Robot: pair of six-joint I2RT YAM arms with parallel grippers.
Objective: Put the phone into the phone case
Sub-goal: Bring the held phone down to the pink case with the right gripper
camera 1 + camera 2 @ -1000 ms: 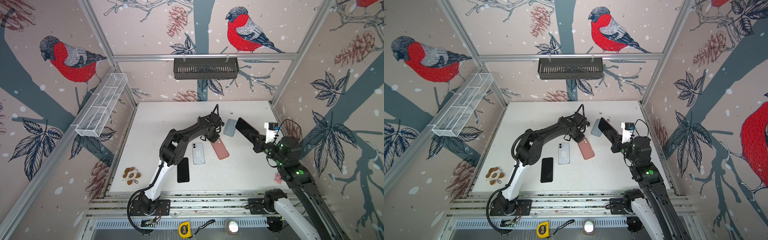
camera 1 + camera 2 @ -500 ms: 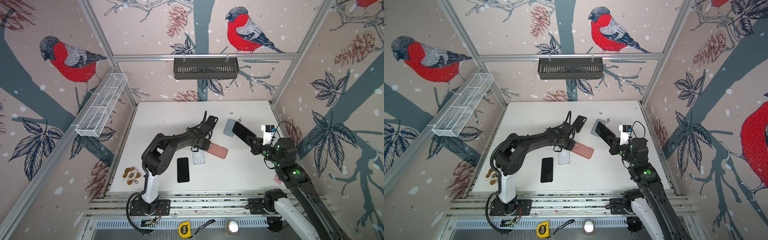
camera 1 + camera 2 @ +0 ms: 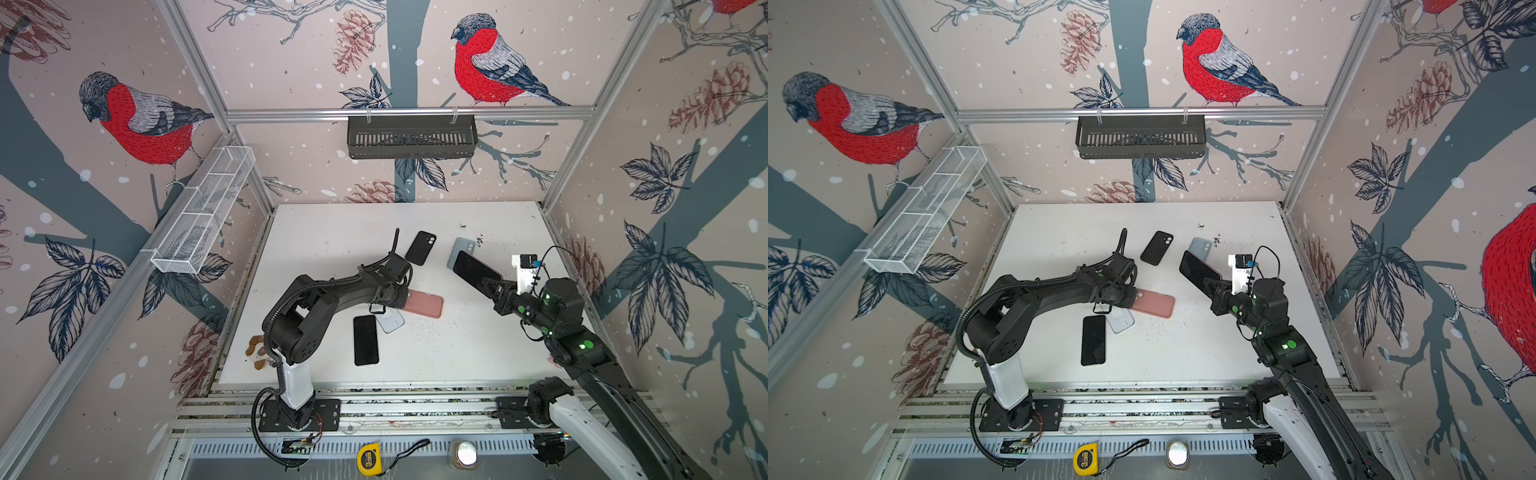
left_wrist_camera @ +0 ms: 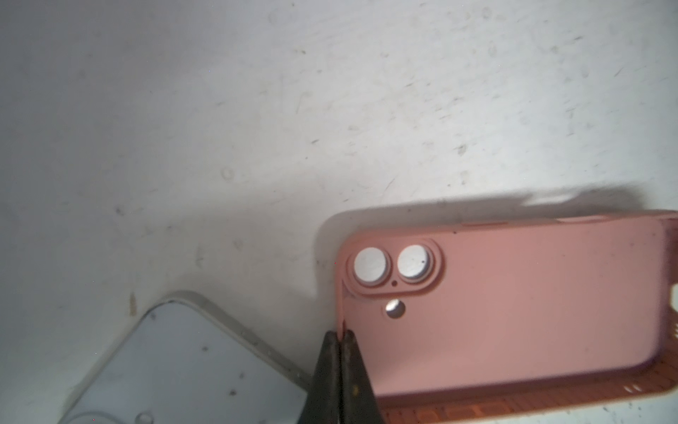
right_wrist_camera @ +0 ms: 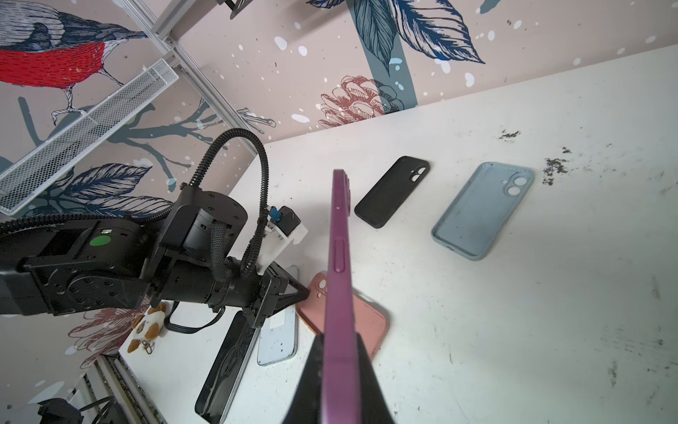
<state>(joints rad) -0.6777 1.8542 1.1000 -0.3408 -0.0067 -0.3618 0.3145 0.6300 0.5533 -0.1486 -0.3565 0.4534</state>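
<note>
Pink case [image 4: 513,312] has swung sideways, pinched by left gripper [image 4: 343,333]; right gripper [image 5: 339,339] grips phone [image 5: 339,238].

Both top views: bright, even light from above, sharp focus, only faint soft shadows on the table [image 3: 478,357]; wide-angle stretching toward the picture edges. Left wrist view — soft and hazy throughout, dimmer on one side; the pink case [image 4: 532,301] throws a dark shadow along one long edge. Right wrist view: background crisp and well lit, the purple phone [image 5: 339,257] blurred nearest the lens.
</note>
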